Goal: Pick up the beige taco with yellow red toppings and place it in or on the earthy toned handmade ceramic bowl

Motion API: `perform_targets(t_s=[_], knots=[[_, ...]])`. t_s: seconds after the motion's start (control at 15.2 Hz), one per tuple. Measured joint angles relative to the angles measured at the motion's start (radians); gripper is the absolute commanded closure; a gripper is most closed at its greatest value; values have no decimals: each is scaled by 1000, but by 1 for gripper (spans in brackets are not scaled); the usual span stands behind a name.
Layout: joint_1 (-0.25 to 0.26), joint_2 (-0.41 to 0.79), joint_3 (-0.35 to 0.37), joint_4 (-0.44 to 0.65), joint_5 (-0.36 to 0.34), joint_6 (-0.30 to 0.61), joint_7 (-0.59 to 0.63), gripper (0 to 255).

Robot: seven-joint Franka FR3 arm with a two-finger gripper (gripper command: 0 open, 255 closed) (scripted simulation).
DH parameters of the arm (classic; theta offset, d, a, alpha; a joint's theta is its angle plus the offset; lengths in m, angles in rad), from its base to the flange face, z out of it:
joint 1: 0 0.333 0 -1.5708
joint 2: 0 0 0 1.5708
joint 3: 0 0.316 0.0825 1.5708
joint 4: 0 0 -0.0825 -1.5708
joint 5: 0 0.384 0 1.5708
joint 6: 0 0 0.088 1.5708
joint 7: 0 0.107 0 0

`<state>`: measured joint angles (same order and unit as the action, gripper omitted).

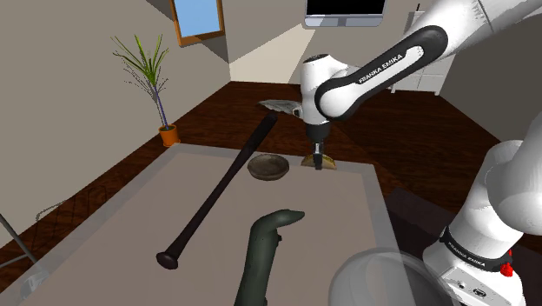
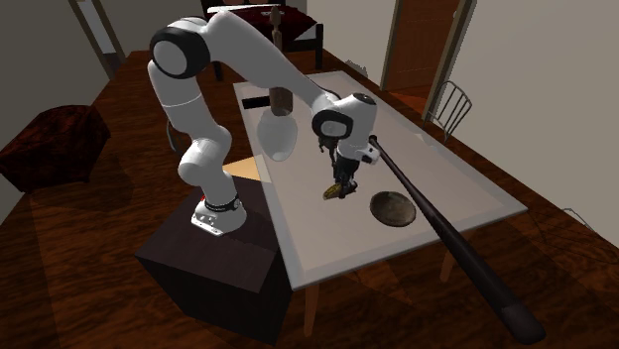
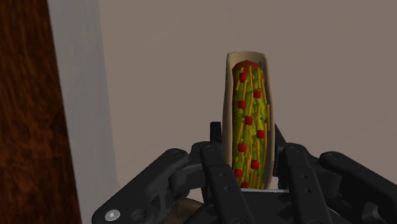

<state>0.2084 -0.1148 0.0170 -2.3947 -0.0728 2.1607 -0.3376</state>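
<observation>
Shoulder view, left to right: a baseball bat (image 1: 217,196) lay diagonally across the counter (image 1: 130,217). The dark brown ceramic bowl (image 1: 267,166) sat just right of its shaft. The taco (image 1: 318,162) stood just right of the bowl, near the counter's far edge. The claw (image 1: 318,155) was over the taco, clamped on the shell from both sides per the wrist view. I could not tell whether it was off the counter.

Risks, my judgement: the grip sat near the middle of the shell, but the taco could still pivot or slip. A low carry could clip the bowl's rim.

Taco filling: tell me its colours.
Taco filling: green, with yellow shreds and red dots; clearest in wrist view.
</observation>
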Motion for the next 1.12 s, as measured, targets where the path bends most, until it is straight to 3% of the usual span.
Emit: perform_targets(t_s=[0.2,0.46,1.12], knots=[[0,1,0,32,1,-31,-2,255],[4,120,5,183,2,-63,4,255],[15,524,9,732,-2,-210,11,255]])
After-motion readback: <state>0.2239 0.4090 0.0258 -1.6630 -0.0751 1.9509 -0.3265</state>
